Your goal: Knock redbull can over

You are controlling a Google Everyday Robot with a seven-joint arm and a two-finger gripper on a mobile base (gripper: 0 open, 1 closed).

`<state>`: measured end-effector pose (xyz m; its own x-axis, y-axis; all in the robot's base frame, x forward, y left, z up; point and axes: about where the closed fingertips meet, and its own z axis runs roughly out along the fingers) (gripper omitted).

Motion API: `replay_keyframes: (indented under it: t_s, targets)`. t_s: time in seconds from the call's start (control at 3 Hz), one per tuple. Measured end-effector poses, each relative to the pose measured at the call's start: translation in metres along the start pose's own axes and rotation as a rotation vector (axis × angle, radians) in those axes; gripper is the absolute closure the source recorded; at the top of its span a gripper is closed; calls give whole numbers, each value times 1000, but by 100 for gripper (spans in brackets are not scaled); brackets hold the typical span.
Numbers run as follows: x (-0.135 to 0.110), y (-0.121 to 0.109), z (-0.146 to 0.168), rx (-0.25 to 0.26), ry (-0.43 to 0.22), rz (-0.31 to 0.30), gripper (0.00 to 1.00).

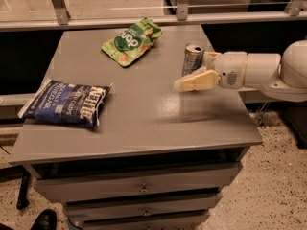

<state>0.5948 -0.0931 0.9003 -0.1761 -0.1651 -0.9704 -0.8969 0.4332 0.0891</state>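
Note:
The redbull can (193, 55) is a slim silver-and-blue can standing upright on the grey table (144, 114), right of centre near the far edge. My gripper (192, 71) reaches in from the right on a white arm (259, 71), right at the can. One cream finger (196, 80) crosses in front of the can's base and hides it. A shorter cream stub of the other finger (211, 57) shows just right of the can. The fingers stand apart and hold nothing. I cannot tell whether they touch the can.
A green snack pouch (132, 41) lies at the far middle of the table. A dark blue chip bag (67, 104) lies at the left. Drawers (144, 188) sit under the tabletop. A glass railing (120, 8) runs behind the table.

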Motion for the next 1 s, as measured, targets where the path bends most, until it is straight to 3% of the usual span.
replay_keyframes:
  t_s: [0.67,1.0]
  targets:
    - [-45,59,29,-140,-129,-1,0]
    - [-52,74,32,-172,-142,1,0]
